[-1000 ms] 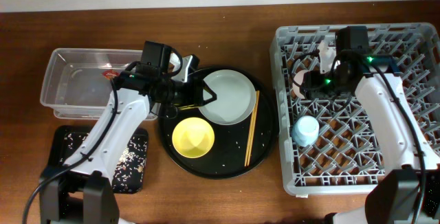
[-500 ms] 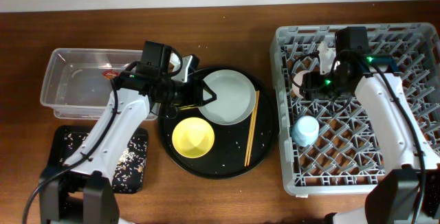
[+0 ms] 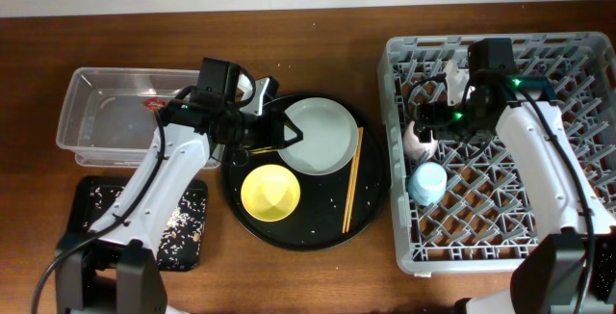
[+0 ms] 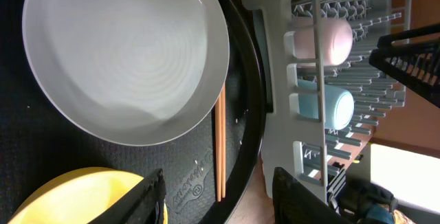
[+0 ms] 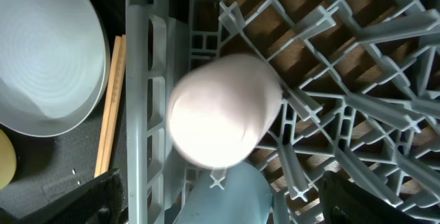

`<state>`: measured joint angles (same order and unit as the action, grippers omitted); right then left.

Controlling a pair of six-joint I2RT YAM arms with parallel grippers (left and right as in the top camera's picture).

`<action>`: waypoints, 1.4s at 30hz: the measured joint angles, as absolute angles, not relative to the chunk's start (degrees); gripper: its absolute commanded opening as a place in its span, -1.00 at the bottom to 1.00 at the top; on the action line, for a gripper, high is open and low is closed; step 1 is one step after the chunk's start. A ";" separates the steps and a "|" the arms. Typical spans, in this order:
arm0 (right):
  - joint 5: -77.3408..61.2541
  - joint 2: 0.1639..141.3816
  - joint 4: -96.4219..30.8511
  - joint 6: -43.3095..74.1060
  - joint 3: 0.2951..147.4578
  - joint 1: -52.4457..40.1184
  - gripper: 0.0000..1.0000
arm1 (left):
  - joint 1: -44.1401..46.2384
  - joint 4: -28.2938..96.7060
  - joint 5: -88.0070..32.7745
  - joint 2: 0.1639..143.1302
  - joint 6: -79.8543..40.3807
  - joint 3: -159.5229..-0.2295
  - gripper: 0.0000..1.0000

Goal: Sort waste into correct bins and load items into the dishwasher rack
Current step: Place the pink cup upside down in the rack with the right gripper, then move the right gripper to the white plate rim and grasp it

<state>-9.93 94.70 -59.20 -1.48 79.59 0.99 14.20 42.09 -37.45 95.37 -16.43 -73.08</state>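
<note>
The pink cup (image 3: 419, 139) lies in the grey dishwasher rack (image 3: 500, 247) at its left side, just above the blue cup (image 3: 426, 181). My right gripper (image 3: 435, 119) is open right above them. In the right wrist view the pink cup (image 5: 223, 110) and the blue cup (image 5: 234, 196) lie between my open fingers (image 5: 220, 207). My left gripper (image 3: 281, 133) is open and empty at the left edge of the grey-green plate (image 3: 320, 134). The yellow bowl (image 3: 269, 192) and the chopsticks (image 3: 353, 179) lie on the round black tray (image 3: 371, 213).
The clear tub (image 3: 72, 112) at the far left holds a red wrapper (image 3: 154, 104). The small black tray (image 3: 96, 198) with pale crumbs lies in front of it. The left wrist view shows the plate (image 4: 124, 52), the bowl (image 4: 75, 196), the chopsticks (image 4: 220, 148) and the rack (image 4: 309, 155).
The pink cup, held in my right gripper before, now lies free in the rack above the blue cup. My left arm has not moved.
</note>
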 measured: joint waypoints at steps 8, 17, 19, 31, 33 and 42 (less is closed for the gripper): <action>-11.16 94.85 -61.32 -1.45 79.66 0.99 0.87 | 14.20 43.55 -36.42 95.37 -14.72 -73.08 -0.02; -19.68 85.21 -72.58 -1.61 87.81 -2.33 0.96 | 14.06 44.23 -30.61 95.18 -14.06 -73.08 -0.03; -20.27 83.31 -73.87 -1.45 87.99 -5.08 0.96 | 14.06 44.18 -28.08 94.70 -14.02 -73.08 0.01; -23.35 90.89 -64.82 1.52 87.99 -21.39 -0.04 | 9.13 44.51 -16.16 90.61 -12.99 -76.05 0.74; -20.82 93.93 -62.46 3.01 87.99 -22.17 -0.07 | 6.37 44.27 -15.70 85.30 -12.71 -77.78 0.99; -10.94 108.62 -48.25 6.02 87.99 -22.50 -0.09 | 4.69 46.00 -15.55 74.63 -12.62 -79.50 0.99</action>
<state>-10.94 108.62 -48.25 6.02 87.99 -22.50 4.69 46.00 -15.55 74.63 -12.62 -79.50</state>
